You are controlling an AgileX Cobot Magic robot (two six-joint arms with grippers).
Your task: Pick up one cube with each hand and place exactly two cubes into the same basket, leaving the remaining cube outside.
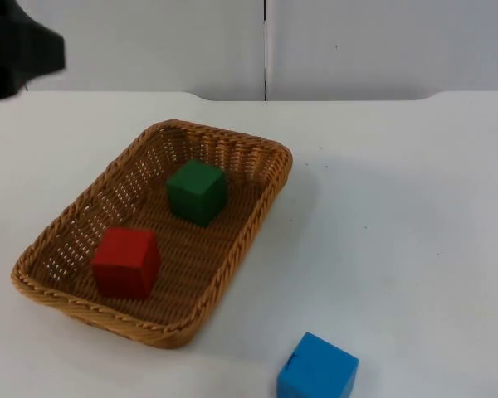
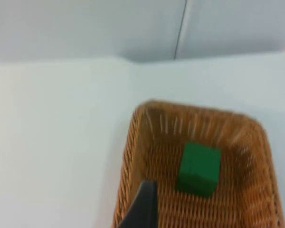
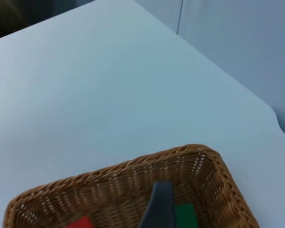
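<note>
A woven wicker basket [image 1: 257,220] lies left of the table's middle. A green cube [image 1: 197,191] sits in its far half and a red cube [image 1: 126,262] in its near half, both resting on the basket floor. A blue cube [image 1: 317,369] stands on the table outside the basket, near the front edge. The left arm [image 1: 17,46] is pulled back at the far left, away from the basket. Its gripper [image 2: 142,209] looks from above onto the basket [image 2: 133,142] and the green cube [image 2: 198,168]. The right gripper [image 3: 159,206] hangs above the basket [image 3: 133,166], holding nothing that I can see.
The white table top [image 1: 398,207] stretches open to the right of the basket and ends at the grey partition wall [image 1: 357,41] behind it. The blue cube lies close to the front edge.
</note>
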